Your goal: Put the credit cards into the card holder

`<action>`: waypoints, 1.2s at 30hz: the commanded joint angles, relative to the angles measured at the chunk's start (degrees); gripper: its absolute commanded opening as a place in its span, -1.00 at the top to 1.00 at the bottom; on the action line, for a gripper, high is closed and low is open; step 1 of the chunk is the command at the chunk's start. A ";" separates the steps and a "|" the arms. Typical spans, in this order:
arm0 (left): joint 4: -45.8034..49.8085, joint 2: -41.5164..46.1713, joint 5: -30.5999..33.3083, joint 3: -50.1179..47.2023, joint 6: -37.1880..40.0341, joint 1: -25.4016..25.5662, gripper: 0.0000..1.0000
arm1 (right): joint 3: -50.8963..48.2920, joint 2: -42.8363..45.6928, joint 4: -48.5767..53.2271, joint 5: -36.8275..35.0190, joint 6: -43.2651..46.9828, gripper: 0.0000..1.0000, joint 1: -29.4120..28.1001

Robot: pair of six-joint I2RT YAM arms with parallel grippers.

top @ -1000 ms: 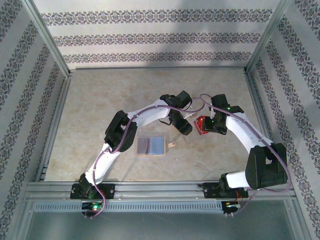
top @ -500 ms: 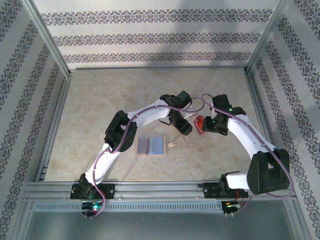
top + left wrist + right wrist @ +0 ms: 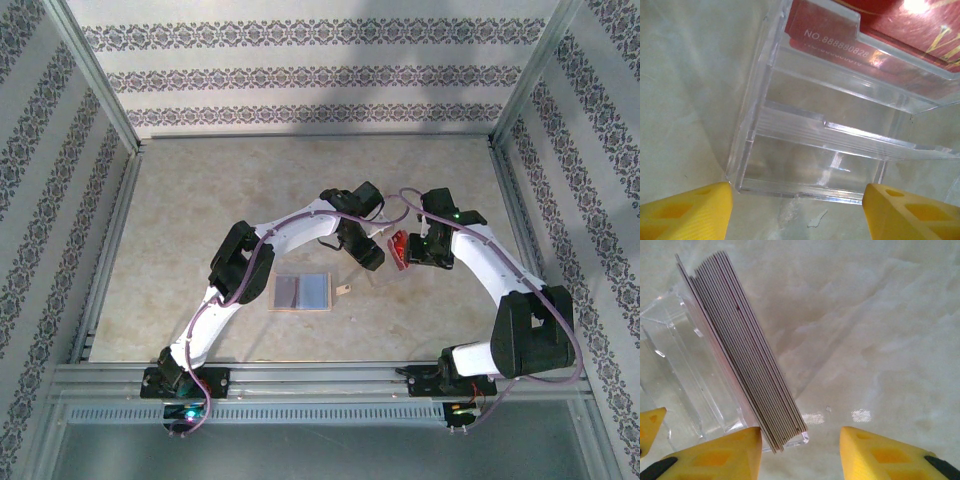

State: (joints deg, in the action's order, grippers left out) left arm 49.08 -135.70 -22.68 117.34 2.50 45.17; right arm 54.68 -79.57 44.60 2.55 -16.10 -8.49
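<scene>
A stack of red credit cards (image 3: 740, 345) leans on edge in a clear stepped plastic stand (image 3: 815, 150); the red top card (image 3: 880, 25) carries white print. My left gripper (image 3: 797, 212) straddles the stand's near end, a fingertip at each corner. My right gripper (image 3: 800, 452) is open around the stack's lower corner, the cards beside its left finger (image 3: 725, 455) and a wide gap on the other side. From above, the two grippers meet at the red cards (image 3: 398, 248). The card holder (image 3: 300, 291) lies open and flat, tan with grey-lilac pockets, apart from both grippers.
The holder's small snap tab (image 3: 343, 288) lies just to its right. Patterned walls with metal rails (image 3: 110, 250) close in the beige table on three sides. Both arms arch over the table's middle.
The right gripper has stayed in place, and the red stack looks narrower from above. The left arm and the card holder have not moved.
</scene>
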 commanded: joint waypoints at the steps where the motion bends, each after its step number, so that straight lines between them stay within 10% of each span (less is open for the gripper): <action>1: 4.58 -2.03 0.62 -1.41 0.66 0.78 -0.40 | 1.83 -0.67 1.60 -2.25 0.63 0.13 -0.12; 36: 4.80 -2.77 -0.38 -0.87 0.35 0.89 -0.40 | 2.38 3.70 6.56 -0.27 0.30 0.79 -3.10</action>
State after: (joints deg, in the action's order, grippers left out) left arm 49.08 -135.70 -22.90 117.34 2.50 45.17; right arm 56.64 -77.21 48.64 3.68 -14.87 -10.83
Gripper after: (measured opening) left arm 0.701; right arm 0.111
